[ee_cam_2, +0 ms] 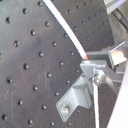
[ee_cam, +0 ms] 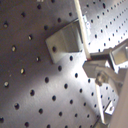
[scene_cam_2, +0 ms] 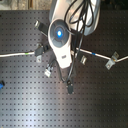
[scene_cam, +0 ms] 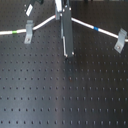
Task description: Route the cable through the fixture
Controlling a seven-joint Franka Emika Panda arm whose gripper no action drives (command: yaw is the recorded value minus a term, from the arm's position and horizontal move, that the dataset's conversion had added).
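The cable (ee_cam_2: 64, 27) runs into the gripper (ee_cam_2: 89, 64), whose metal fingers (ee_cam_2: 102, 60) are pinched onto it, with a red tip at the contact. Just beside the gripper in the second wrist view sits an angled metal bracket (ee_cam_2: 75, 100); in the first wrist view the cable (ee_cam: 84, 35) passes along the edge of another bracket (ee_cam: 65, 40). Outward, in the first exterior view the white cable (scene_cam: 42, 22) stretches across the black perforated board (scene_cam: 60, 95), its green band (scene_cam: 15, 31) toward the first exterior view's left, its blue band (scene_cam: 96, 29) toward the right, with clips (scene_cam: 120, 41) near each.
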